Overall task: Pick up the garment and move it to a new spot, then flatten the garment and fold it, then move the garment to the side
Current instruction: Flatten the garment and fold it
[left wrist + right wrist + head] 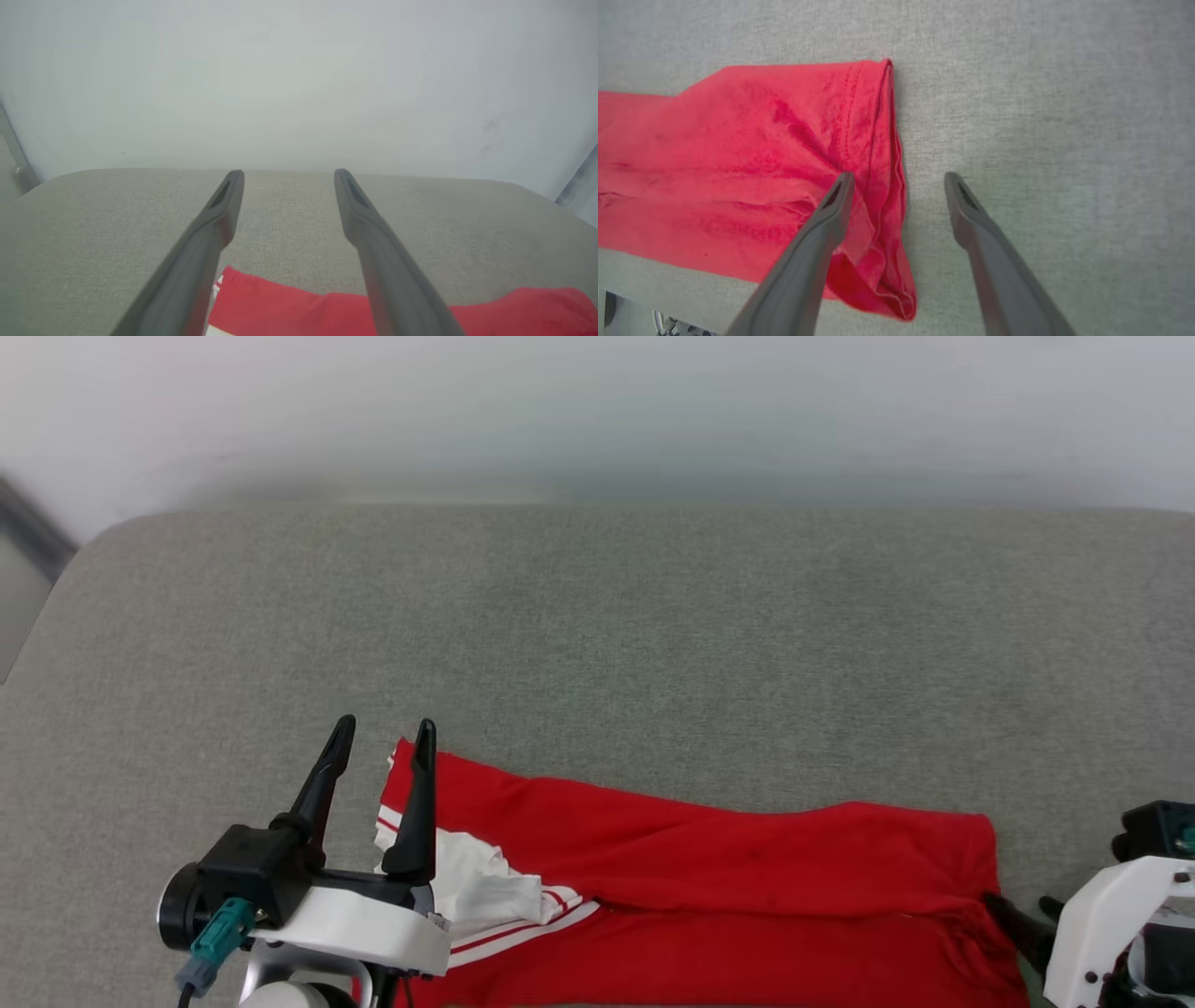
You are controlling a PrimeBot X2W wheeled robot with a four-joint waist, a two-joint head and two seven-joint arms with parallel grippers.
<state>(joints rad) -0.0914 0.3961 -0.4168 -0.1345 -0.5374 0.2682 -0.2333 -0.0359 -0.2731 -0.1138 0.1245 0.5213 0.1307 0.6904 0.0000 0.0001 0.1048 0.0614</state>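
The shirt lies folded lengthwise along the near edge of the bench. The left gripper is spread over the shirt's sleeve end, and the right gripper is spread at its hem. This looks like mid-fold; next, the right gripper should pinch its end.

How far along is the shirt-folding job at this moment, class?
Done: the garment lies on the grey cushion as a long band, apparently folded lengthwise. In hand: nothing gripped; the left gripper and right gripper are open at its two ends. Left: probably more folding, then moving it aside.
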